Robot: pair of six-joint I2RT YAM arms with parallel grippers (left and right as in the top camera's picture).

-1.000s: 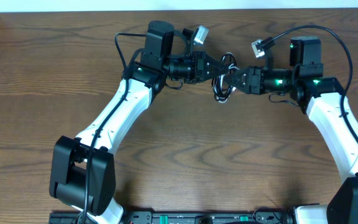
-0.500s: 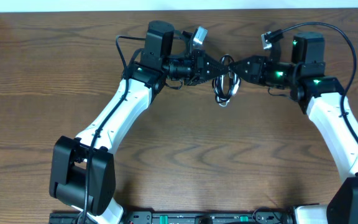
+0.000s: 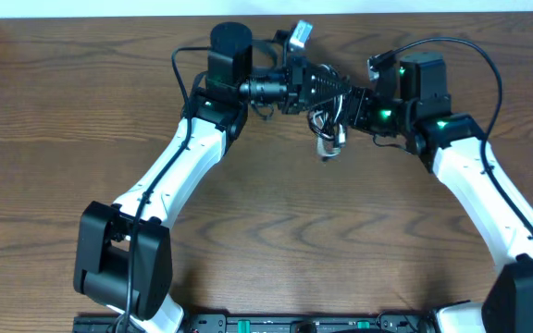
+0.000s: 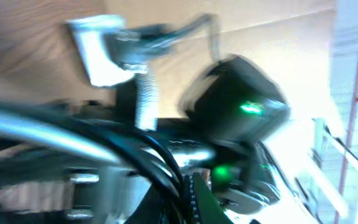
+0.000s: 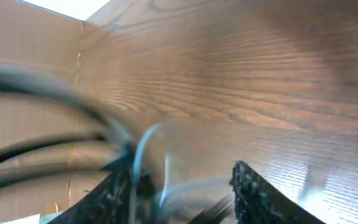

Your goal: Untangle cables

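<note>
Left gripper: jaws closed on the top of the cables. In the left wrist view, black cords run past its tips, but the view is too blurred to show the pinch point. Right gripper: tips well lower than those of the left gripper, just to that gripper's right. Its fingers stand partly apart with a blurred white cord passing through the gap; they do not look clamped on it. The cables are a small tangle of black and white loops bunched directly below the left gripper, over the far middle of the wooden table. A pale plug end is the point of the bundle farthest from the left gripper. Cannot tell whether the bundle touches the table.
</note>
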